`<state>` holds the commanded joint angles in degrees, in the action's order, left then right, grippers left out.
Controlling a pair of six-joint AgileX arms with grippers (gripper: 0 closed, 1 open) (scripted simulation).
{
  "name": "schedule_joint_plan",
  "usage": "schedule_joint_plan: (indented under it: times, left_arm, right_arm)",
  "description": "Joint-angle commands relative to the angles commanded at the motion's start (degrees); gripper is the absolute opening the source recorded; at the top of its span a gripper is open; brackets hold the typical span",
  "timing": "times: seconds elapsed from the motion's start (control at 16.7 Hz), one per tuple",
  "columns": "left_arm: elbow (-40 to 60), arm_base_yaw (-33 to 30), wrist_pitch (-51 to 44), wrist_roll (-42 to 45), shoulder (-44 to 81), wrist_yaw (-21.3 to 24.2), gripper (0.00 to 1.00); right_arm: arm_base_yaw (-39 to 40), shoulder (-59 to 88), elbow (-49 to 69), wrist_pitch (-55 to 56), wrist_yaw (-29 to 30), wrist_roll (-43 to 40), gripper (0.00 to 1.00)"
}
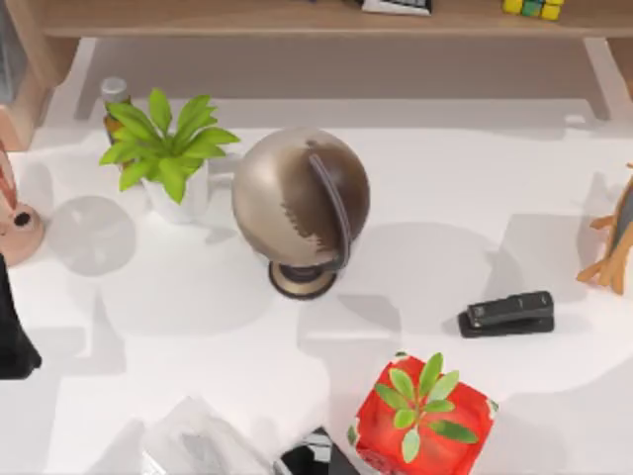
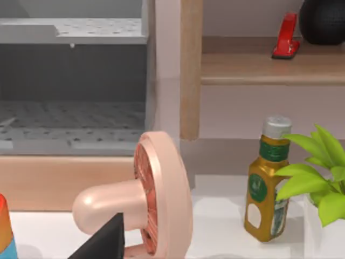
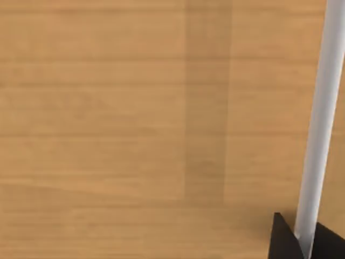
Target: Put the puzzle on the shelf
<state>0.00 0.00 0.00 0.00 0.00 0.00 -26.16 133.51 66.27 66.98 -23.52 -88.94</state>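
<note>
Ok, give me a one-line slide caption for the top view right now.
Puzzle resting on the shelf at the far right, above the globe, stapler and red plant pot.

One puzzle (image 1: 532,8); one shelf (image 1: 247,18); one globe (image 1: 301,203); two potted plants (image 1: 168,148), (image 1: 423,411); two staplers (image 1: 506,314), (image 2: 285,36); one bottle (image 2: 267,181).

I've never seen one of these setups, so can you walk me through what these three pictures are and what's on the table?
It is a simulated two-armed AgileX robot at a white table. One picture looks down from above; the other two come from cameras on each wrist. On the table stand a globe, a leafy potted plant, a black stapler and a red plant pot. The puzzle already sits on the wooden shelf at the back. The left arm waits at the left edge. The right wrist camera faces wood.
</note>
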Motion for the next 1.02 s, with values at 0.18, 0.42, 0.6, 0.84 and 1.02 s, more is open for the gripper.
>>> schedule_joint_plan:
  times: [0.18, 0.42, 0.6, 0.84, 1.02]
  left_arm:
    - [0.0, 0.0, 0.0, 0.0, 0.0, 0.0, 1.0]
    - [0.0, 0.0, 0.0, 0.0, 0.0, 0.0, 1.0]
    - [0.0, 0.0, 0.0, 0.0, 0.0, 0.0, 1.0]
    - [0.0, 0.0, 0.0, 0.0, 0.0, 0.0, 1.0]
    - [0.0, 0.0, 0.0, 0.0, 0.0, 0.0, 1.0]
  right_arm:
    - [0.54, 1.08, 2.33, -1.33, 0.54, -0.01, 0.0]
    - [1.26, 2.37, 5.52, -3.13, 1.34, 0.05, 0.0]
    - [1.28, 2.39, 5.6, -3.19, 1.37, 0.06, 0.0]
    - [1.28, 2.39, 5.6, -3.19, 1.37, 0.06, 0.23]
    - [1.28, 2.39, 5.6, -3.19, 1.37, 0.06, 0.45]
